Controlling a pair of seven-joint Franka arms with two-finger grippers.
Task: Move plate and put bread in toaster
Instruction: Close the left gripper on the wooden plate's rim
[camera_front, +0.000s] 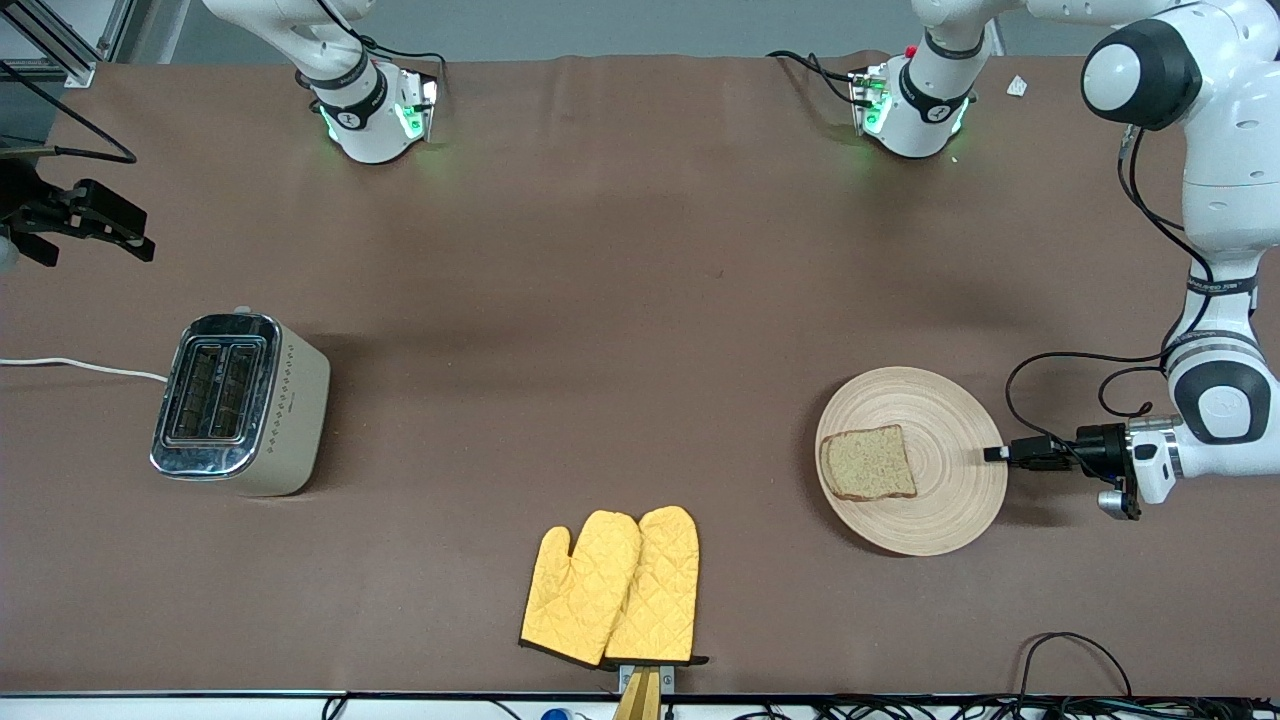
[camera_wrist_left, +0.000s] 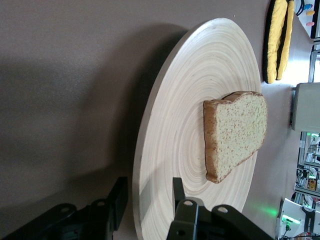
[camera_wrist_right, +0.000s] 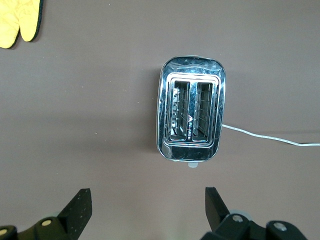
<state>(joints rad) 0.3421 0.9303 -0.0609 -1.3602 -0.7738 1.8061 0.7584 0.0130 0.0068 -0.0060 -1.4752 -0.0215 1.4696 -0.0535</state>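
Bread lay untoasted on the plate, whose rim the left gripper straddled with fingers not yet pinching, while the empty toaster stood well apart toward the right arm's end, under the spread, waiting right gripper.

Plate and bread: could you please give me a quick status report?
Left gripper straddling plate rim, not clamped. Right gripper open above toaster. Bread on plate. Oven mitts lie between.
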